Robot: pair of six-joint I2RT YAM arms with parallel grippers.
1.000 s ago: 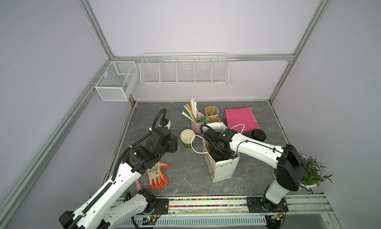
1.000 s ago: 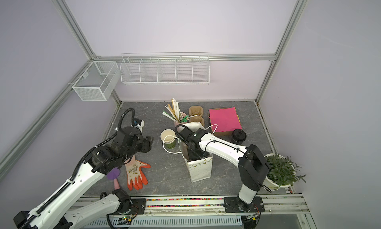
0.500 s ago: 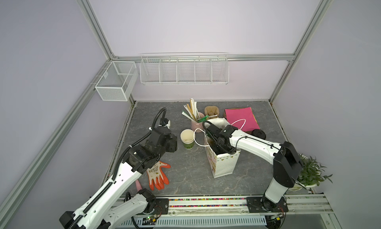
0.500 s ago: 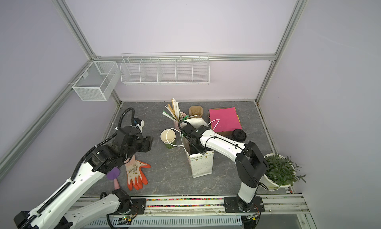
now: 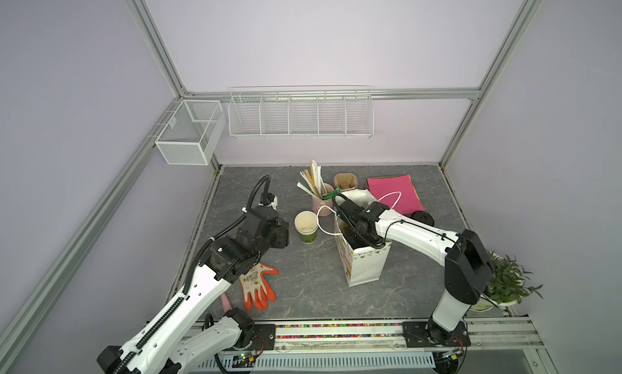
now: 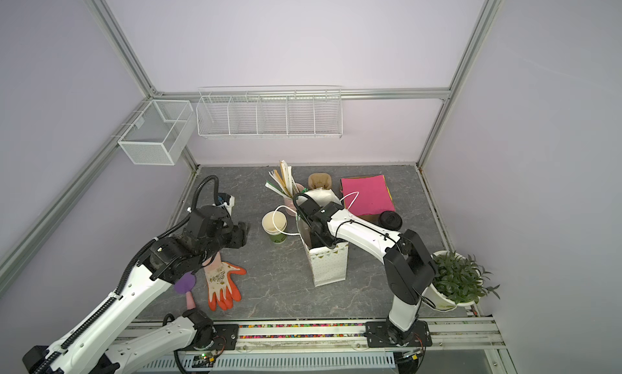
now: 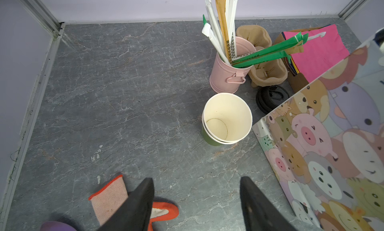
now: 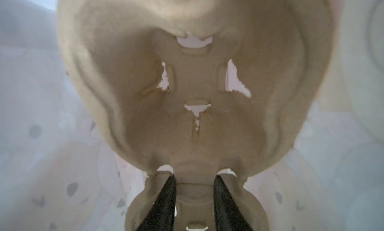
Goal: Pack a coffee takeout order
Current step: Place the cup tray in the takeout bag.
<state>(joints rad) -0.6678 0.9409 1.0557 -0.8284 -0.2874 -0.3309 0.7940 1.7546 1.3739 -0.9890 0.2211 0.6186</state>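
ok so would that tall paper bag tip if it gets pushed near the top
Probably: the paper bag stands tall on a narrow base, so a high push could topple it. Its thin walls likely flex rather than resist.

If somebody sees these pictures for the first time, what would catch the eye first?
The cartoon-animal gift bag stands upright mid-table, and the right gripper reaches down into it, clamped on a brown pulp cup carrier. Behind the bag lies the bright pink paper sheet; near the front, an orange-and-white glove lies by the open, empty left gripper.
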